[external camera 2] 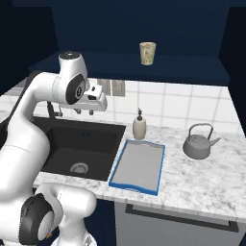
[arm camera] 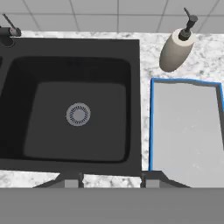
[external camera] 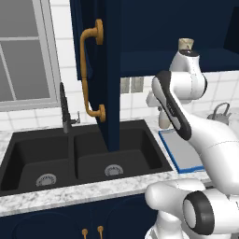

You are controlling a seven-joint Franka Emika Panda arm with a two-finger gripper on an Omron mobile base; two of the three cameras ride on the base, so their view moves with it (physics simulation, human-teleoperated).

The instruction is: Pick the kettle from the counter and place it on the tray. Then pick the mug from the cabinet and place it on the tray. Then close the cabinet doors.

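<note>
The sink [external camera 2: 81, 144] is set into the counter [external camera 2: 202, 178], its tap [external camera: 65, 109] behind it. The tray [external camera 2: 139, 166] lies on the counter just right of the sink, with the soap bottle [external camera 2: 139, 127] behind the tray's far left corner. The kettle [external camera 2: 198, 141] stands on the counter right of the tray, apart from it. The mug [external camera 2: 147, 53] stands on the shelf [external camera 2: 182, 65] in the cabinet [external camera 2: 139, 24] above, its door [external camera: 100, 70] open over the sink.

Glossy white rounded arm [external camera 2: 29, 125], dark joints.
</note>
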